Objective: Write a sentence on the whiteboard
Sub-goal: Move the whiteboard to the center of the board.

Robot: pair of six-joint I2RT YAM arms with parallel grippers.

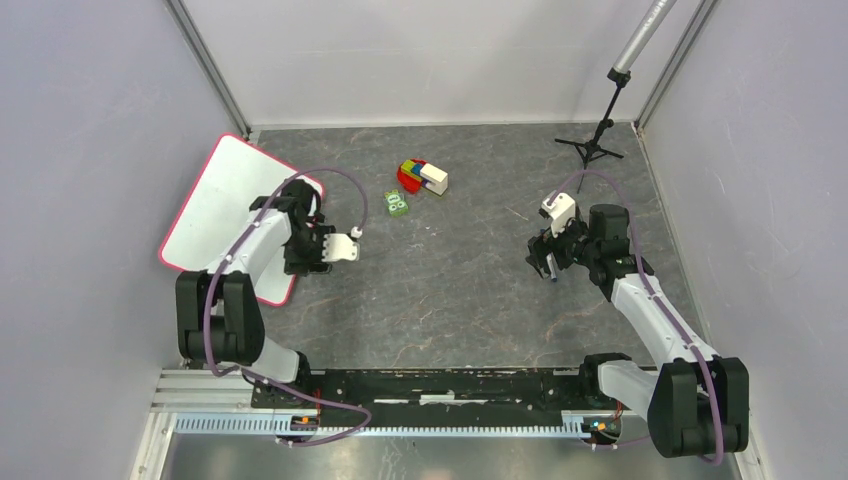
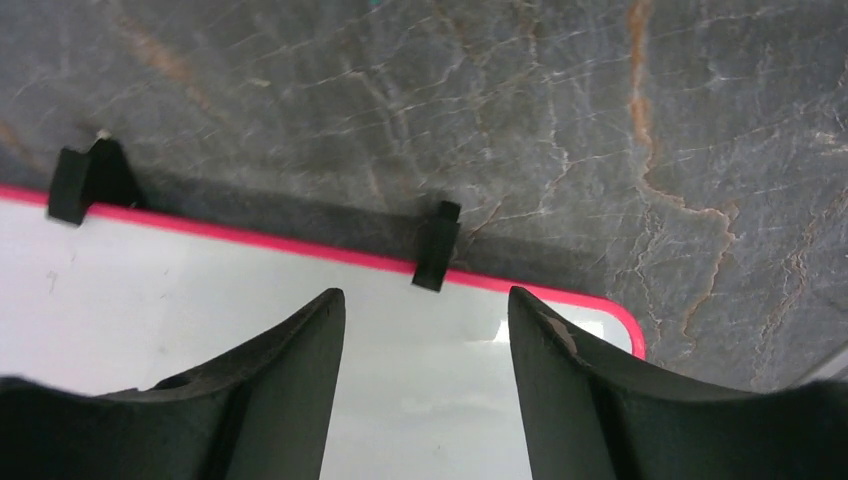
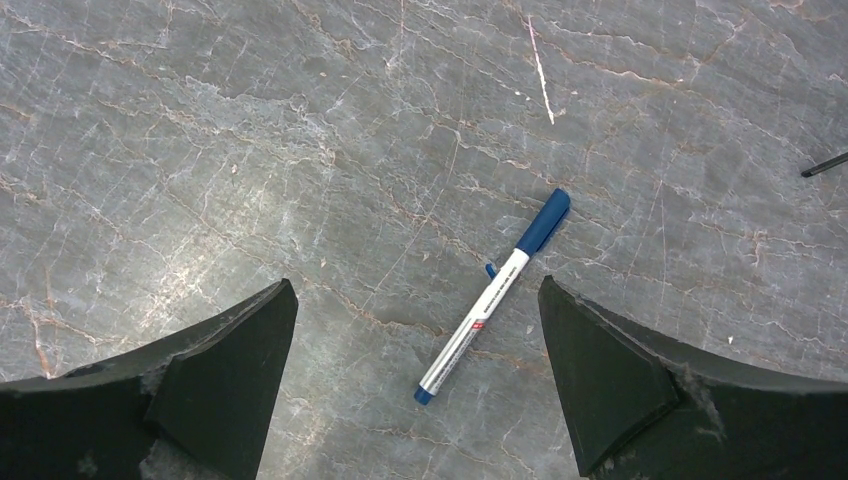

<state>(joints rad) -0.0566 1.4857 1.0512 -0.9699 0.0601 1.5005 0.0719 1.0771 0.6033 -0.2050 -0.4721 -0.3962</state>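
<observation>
jaws wide apart on left gripper (image 2: 425, 300), nothing gripped. hangs over right-hand edge of whiteboard (image 1: 222, 205), dark curved fingers (image 2: 300, 380) framing white surface in lower half of left wrist view. whiteboard placement: upper left of top view, flat on grey marbled table (image 1: 460, 290), pink-red rim all round, rounded corner at right of wrist view. two black clips (image 2: 437, 245) on rim, one mid-frame, other at far left of that view. looks plain white wherever board surface shows.

jaws wide apart on right gripper (image 3: 415, 285) as well, holding nothing. hovers right of centre in top view, well apart from whiteboard. frames marker pen (image 3: 495, 295) lying on table between fingertips, nearer right-hand finger in wrist view, touching neither. blue cap toward upper right, white barrel, blue end toward lower left.

near top centre of top view: red, green and yellow toy with white block (image 1: 422, 178), small green item (image 1: 397, 205) just beside it. black tripod stand (image 1: 598, 140) in upper right corner, grey pole rising out of frame.
</observation>
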